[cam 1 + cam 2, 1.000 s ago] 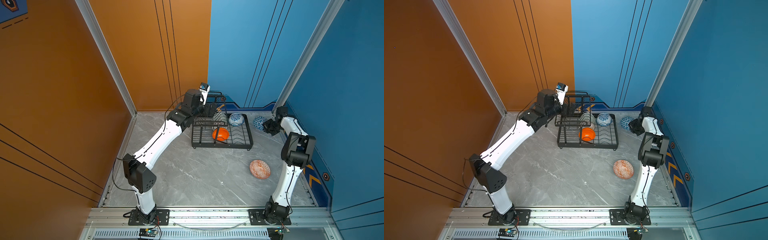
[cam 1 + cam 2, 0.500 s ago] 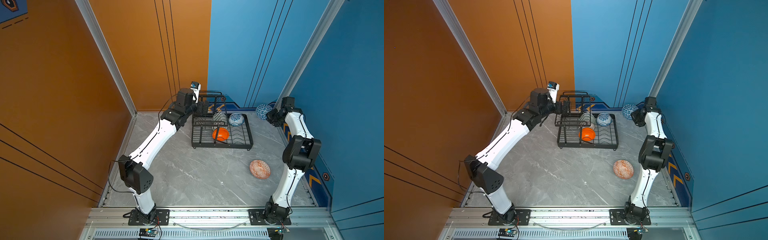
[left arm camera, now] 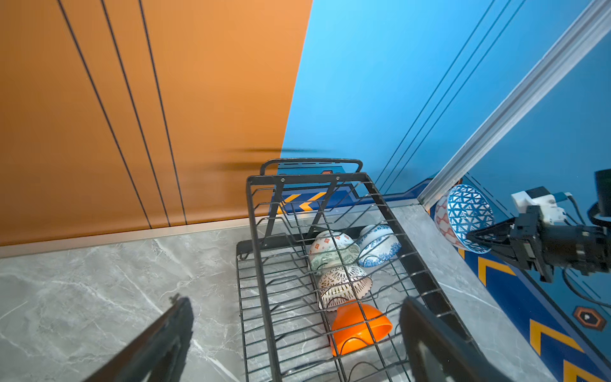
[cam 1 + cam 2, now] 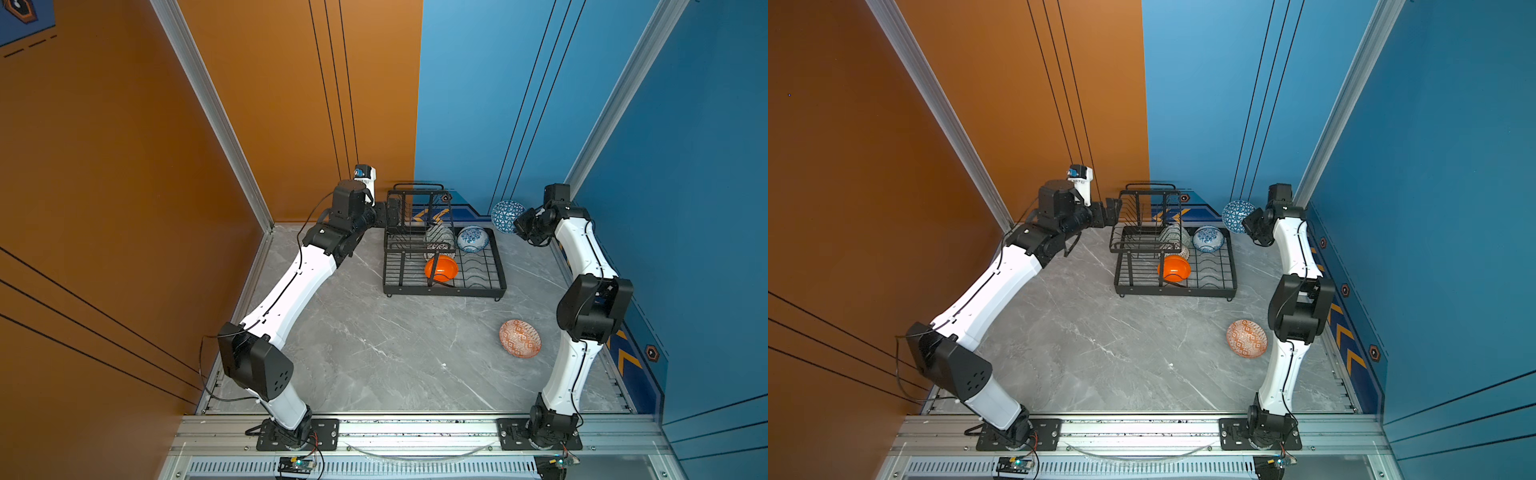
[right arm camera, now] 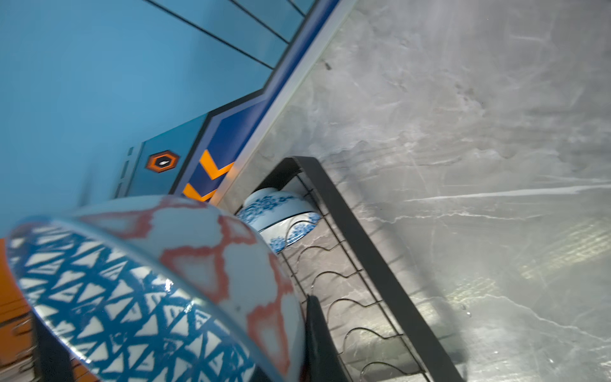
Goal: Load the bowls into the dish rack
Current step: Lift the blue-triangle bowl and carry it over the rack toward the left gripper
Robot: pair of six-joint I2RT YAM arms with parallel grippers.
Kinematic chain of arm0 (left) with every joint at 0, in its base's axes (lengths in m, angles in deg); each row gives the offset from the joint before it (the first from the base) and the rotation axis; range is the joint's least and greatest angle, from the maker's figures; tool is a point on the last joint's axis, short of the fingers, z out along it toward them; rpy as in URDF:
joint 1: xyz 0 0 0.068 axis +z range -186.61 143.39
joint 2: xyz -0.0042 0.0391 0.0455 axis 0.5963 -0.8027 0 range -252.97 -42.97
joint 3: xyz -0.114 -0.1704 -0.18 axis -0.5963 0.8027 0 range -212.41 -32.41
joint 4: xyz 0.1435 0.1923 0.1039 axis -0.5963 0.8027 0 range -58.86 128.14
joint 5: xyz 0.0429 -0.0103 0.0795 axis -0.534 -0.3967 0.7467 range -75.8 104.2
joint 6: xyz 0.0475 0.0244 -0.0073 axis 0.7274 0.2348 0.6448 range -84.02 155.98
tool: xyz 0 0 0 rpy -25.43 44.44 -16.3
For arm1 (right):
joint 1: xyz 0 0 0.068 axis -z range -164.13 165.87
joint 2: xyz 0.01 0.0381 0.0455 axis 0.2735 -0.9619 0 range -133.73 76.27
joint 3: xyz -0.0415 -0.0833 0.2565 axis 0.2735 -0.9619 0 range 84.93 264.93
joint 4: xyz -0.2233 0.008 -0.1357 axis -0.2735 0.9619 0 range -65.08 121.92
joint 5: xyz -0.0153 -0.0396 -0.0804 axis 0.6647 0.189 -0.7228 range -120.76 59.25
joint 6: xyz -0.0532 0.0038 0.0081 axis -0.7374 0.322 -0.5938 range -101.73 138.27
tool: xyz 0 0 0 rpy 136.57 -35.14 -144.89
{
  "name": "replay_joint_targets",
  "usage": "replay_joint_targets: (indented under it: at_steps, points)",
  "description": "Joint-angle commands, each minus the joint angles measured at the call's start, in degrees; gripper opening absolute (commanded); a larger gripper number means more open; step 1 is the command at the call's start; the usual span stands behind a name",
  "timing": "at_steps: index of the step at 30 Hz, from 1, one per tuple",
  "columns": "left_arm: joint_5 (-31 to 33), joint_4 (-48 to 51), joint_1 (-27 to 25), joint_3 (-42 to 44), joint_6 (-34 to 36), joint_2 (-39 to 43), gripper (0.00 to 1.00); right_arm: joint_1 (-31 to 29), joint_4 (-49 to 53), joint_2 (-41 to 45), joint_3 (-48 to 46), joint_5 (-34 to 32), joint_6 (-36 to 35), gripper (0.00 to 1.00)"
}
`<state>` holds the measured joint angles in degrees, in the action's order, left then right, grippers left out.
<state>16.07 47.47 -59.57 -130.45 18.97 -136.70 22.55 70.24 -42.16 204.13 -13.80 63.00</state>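
- The right pincer [image 4: 524, 222] is almost closed, pinching the rim of the blue bowl [image 4: 507, 216]. A rim pinch makes sense here, since the bowl looks too wide for the jaws to span.
- The blue bowl [image 3: 469, 215] hangs in the air off the far right corner of the rack [image 4: 444, 286], touching neither the rack nor the counter [image 4: 374, 345].
- It is held on edge, with the triangle-patterned mouth turned toward the front and the red-lined underside toward the back wall. Being round, it has no long axis, and the line from mouth to foot lies roughly level. I judge this pose lets it slide edge-down between the wires.
- The free wavy slots in the lower tray lie just nearer than the floral bowl [image 4: 472, 239], and they look like the likely spot for it.
- The tray already holds four bowls, all tipped on their sides against the wires. The floral bowl sits far right, beside a row running nearer: the green bowl [image 3: 334, 254], the lattice bowl [image 3: 344, 286] and the orange bowl [image 4: 441, 268].
- The left pincer [image 4: 388, 214] is spread wide and empty at the left side of the upper basket. I cannot tell whether it touches the wire. It seems to be keeping out of the right arm's path.
- The red bowl [image 4: 520, 338] lies on the counter near the right arm, well apart from the rack and not yet loaded.
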Motion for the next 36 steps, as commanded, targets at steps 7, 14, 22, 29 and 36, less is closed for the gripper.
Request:
replay_joint_targets:
  at_steps: [7,14,22,29,36]
  points:
    - [-2.12,-3.68,2.71,3.25,-5.99,3.07,0.98,-6.16,0.09,5.58,12.84,3.66,-4.14,0.00]
    - [-2.08,-9.87,7.77,10.62,-14.75,7.56,0.98,-16.04,0.10,1.37,23.48,7.01,-4.94,0.00]
    - [-2.05,-11.72,13.43,20.55,-20.93,14.73,0.98,-27.28,-1.36,-3.66,28.04,10.25,-7.12,0.00]
    - [-4.13,-9.92,14.06,23.09,-21.86,16.48,0.98,-32.76,-1.90,-5.56,28.20,12.17,-7.28,0.00]
    - [-1.34,-9.23,16.84,27.95,-26.66,19.75,0.98,-37.44,3.48,-6.92,28.09,13.74,-11.20,0.00]
